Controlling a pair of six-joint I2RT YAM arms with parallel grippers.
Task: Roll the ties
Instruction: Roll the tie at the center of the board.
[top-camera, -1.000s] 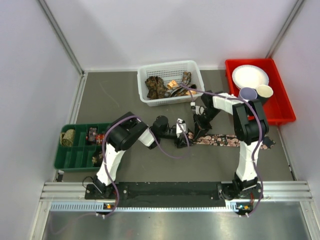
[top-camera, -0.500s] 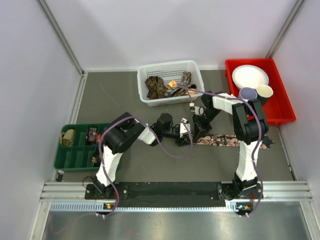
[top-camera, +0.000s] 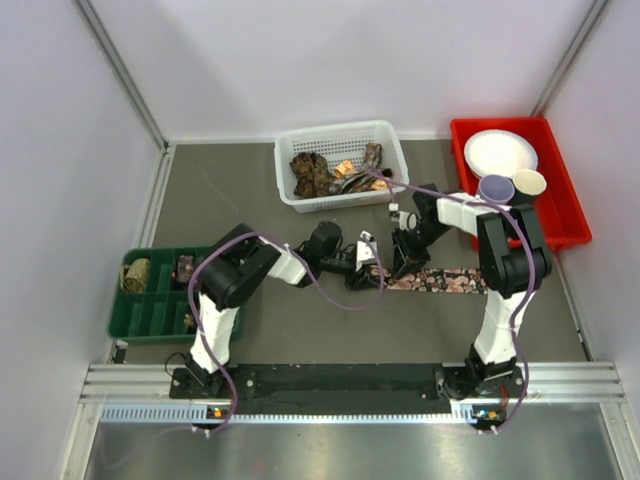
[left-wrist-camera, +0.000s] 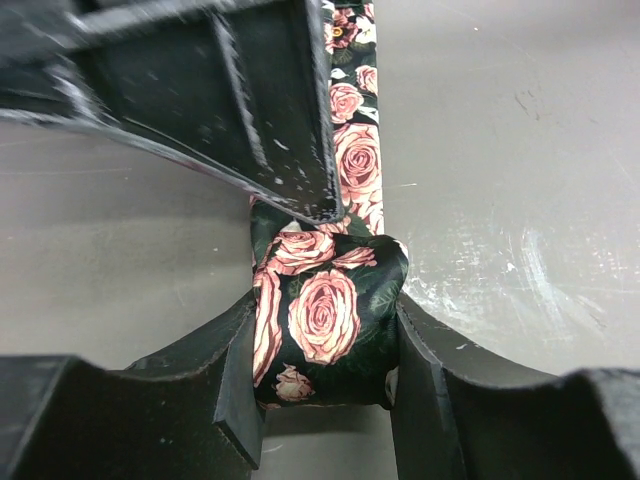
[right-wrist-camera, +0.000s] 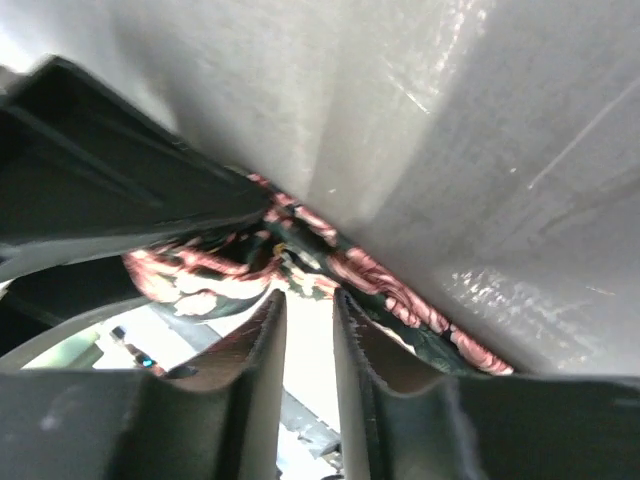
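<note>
Nearest to me, the left gripper (left-wrist-camera: 325, 350) is closed on the started coil of the rose-print tie (left-wrist-camera: 325, 310), one finger against each end of the roll. The roll sits on the table (top-camera: 250, 190) about midway across. The fabric is dark with pink roses and green leaves, and it looks thin and soft. I judge it light, limp and a little slick, so the coil would likely spring loose if the squeeze were let off. The best hold, I think, is across the roll itself, low down, not on the loose tail. Past the coil, the unrolled length lies flat on the table and runs off toward the right arm's side. The right gripper (right-wrist-camera: 305, 298) hangs just over that strip beside the coil, fingers parted a little, with nothing that I can see between them. Off to the left, a green tray (top-camera: 150, 312) holds small coils (top-camera: 135, 275). Farthest back, the white basket (top-camera: 282, 165) holds a heap of loose ties (top-camera: 315, 172).
</note>
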